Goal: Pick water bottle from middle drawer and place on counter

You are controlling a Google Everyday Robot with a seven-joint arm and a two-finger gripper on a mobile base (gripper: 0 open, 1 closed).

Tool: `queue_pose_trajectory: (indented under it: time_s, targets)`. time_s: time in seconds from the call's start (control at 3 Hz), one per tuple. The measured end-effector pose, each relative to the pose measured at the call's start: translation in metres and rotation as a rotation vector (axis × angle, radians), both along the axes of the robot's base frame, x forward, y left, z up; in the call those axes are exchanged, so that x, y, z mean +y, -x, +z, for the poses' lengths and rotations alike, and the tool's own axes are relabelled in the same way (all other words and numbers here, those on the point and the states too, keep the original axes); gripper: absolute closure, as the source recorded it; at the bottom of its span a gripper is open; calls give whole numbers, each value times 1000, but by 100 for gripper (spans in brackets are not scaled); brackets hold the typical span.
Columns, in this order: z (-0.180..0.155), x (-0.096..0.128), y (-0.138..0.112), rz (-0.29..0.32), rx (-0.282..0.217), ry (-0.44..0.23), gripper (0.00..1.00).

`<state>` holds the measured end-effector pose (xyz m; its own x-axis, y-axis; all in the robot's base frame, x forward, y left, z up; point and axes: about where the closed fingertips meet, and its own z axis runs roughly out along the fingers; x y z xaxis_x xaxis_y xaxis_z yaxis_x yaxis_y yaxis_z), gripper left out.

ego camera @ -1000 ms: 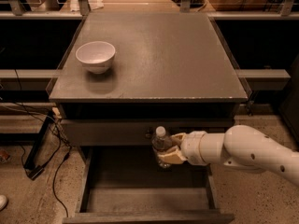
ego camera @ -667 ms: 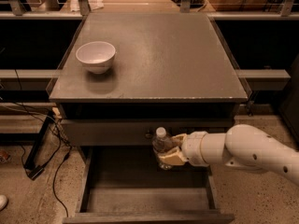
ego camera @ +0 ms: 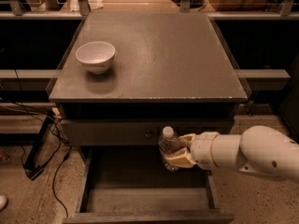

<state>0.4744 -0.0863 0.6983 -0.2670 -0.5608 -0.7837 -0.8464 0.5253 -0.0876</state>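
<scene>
The water bottle [ego camera: 167, 143] was held upright, pinched by the tool [ego camera: 176, 149], over the far part of the open middle drawer [ego camera: 140, 197]. If lifted straight up, its cap could be struck against the overhanging near edge of the worktop [ego camera: 159, 55] and the grip lost.

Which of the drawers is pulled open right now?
The middle drawer, pulled out below the shut knobbed drawer front. The gripper holds the water bottle above it.
</scene>
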Motion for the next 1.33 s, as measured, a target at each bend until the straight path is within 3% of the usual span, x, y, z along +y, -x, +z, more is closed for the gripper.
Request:
queue_pose_trajectory:
  time_s: [0.67, 1.0, 1.33]
  targets:
    - [38, -11, -8, -40, -16, 18, 100]
    - [105, -34, -3, -93, -73, 60, 100]
    - [107, -33, -3, -92, -76, 61, 100]
